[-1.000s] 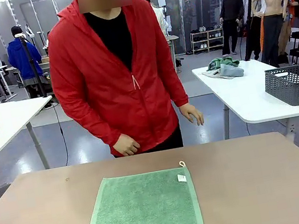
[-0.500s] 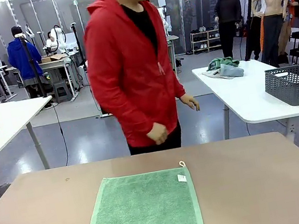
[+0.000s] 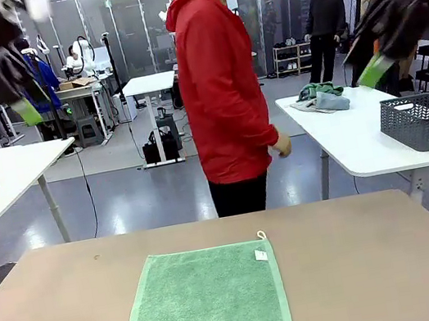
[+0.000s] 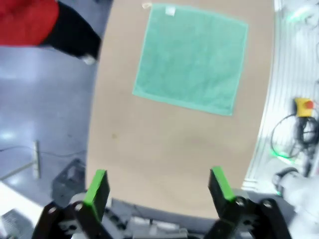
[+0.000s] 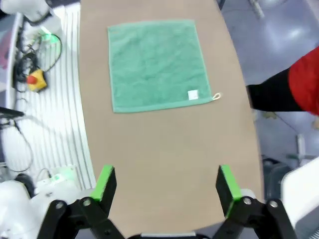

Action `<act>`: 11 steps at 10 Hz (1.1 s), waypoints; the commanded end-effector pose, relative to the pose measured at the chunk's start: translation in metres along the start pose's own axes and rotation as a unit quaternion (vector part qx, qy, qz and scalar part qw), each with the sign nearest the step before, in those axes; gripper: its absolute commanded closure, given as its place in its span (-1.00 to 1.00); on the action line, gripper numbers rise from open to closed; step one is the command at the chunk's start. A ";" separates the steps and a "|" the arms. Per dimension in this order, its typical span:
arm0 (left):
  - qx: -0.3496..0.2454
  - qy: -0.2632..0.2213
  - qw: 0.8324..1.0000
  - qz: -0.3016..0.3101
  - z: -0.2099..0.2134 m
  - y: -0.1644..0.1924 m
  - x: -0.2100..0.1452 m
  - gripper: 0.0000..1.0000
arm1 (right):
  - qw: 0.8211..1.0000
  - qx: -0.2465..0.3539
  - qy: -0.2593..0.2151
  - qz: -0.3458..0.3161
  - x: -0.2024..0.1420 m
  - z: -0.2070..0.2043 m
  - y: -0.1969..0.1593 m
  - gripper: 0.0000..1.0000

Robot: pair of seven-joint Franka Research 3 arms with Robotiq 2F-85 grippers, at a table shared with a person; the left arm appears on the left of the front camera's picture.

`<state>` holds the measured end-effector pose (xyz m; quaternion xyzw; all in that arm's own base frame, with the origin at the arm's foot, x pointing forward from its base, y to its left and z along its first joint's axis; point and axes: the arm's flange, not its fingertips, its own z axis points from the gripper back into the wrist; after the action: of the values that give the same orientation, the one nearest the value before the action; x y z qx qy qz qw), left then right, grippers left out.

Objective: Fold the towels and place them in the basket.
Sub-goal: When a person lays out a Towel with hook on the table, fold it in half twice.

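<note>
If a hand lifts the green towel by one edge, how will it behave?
Probably floppy: the green towel lies flat in a single layer on the table, so a lifted edge should drape. Its terry pile looks grippy, not slippery. Pushing would likely bunch it rather than slide it.

Your mint green towel (image 3: 202, 304) lies spread flat and unfolded, a single layer, roughly square, on the brown surface (image 3: 382, 264). It sits mid-width, toward the robot's side, and its near edge runs out of the front view's bottom. Terry nap faces up, with no visible creases. At the far right corner you see a small white label (image 3: 261, 255), with a loop (image 3: 261, 235) just beyond it.
</note>
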<state>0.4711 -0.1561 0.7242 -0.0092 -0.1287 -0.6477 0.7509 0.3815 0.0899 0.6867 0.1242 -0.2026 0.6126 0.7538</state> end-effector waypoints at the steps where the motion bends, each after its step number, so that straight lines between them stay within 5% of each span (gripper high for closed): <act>1: -0.018 0.045 0.999 0.009 -0.056 0.003 0.003 -1.00 | 0.998 0.038 0.039 -0.042 -0.002 -0.056 -0.022 -1.00; 5: -0.002 0.098 0.995 -0.017 -0.141 0.004 0.011 -1.00 | 0.993 0.026 0.103 -0.046 -0.019 -0.143 -0.036 -1.00; 11: -0.025 0.094 0.995 -0.022 -0.149 0.010 0.011 -1.00 | 0.993 0.042 0.100 -0.036 -0.023 -0.152 -0.042 -1.00</act>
<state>0.5096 -0.1917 0.5832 0.0366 -0.0425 -0.6651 0.7447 0.4422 0.1257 0.5412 0.1002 -0.0981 0.6038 0.7847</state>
